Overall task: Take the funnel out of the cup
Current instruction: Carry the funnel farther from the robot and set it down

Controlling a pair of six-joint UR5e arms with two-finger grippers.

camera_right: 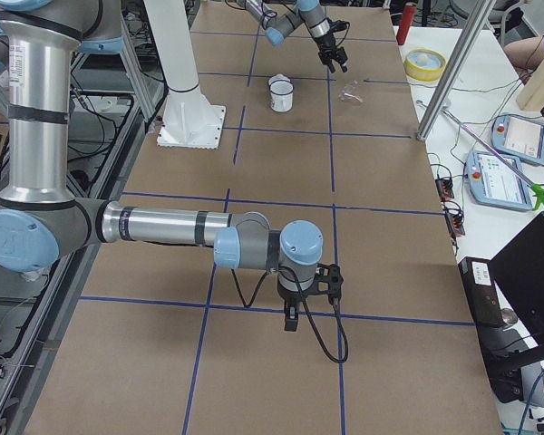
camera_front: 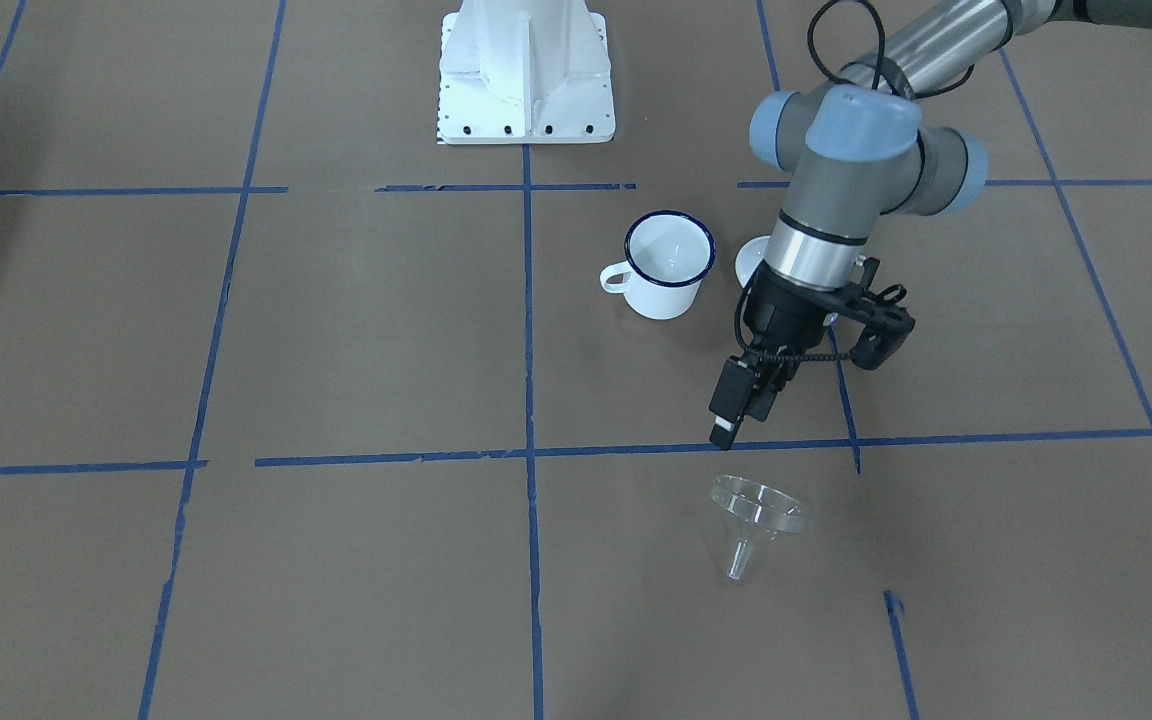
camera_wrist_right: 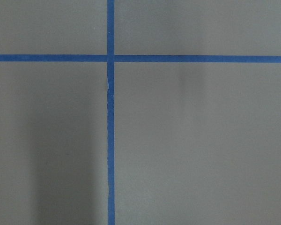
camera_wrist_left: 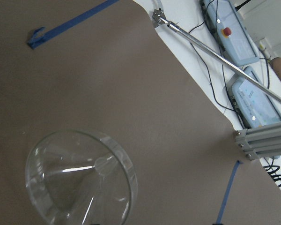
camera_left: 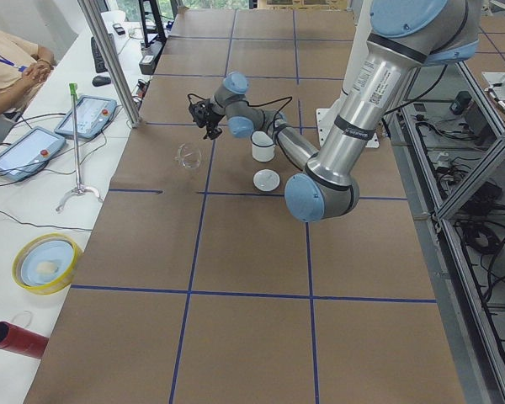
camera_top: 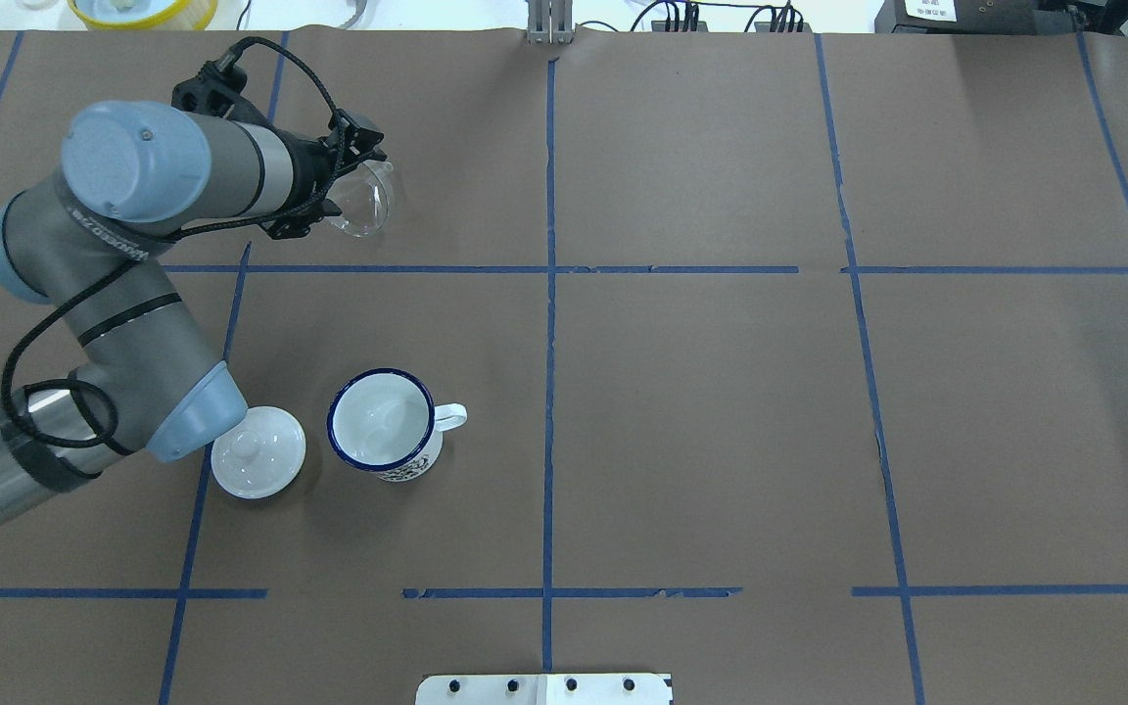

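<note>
Just beyond the left pincer [camera_front: 736, 425], the funnel [camera_front: 758, 505] lies on its side.

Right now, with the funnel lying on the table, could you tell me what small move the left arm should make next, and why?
Probably lift the left gripper straight up and away. The funnel lies on its side on the paper, apart from the gripper in the front view, and the cup stands empty beside the lid. The removal looks done, and a straight lift should avoid knocking the funnel.

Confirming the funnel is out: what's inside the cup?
Nothing: the cup shows a bare white bottom, with no lid covering it. The funnel lies on the table, apart.
</note>
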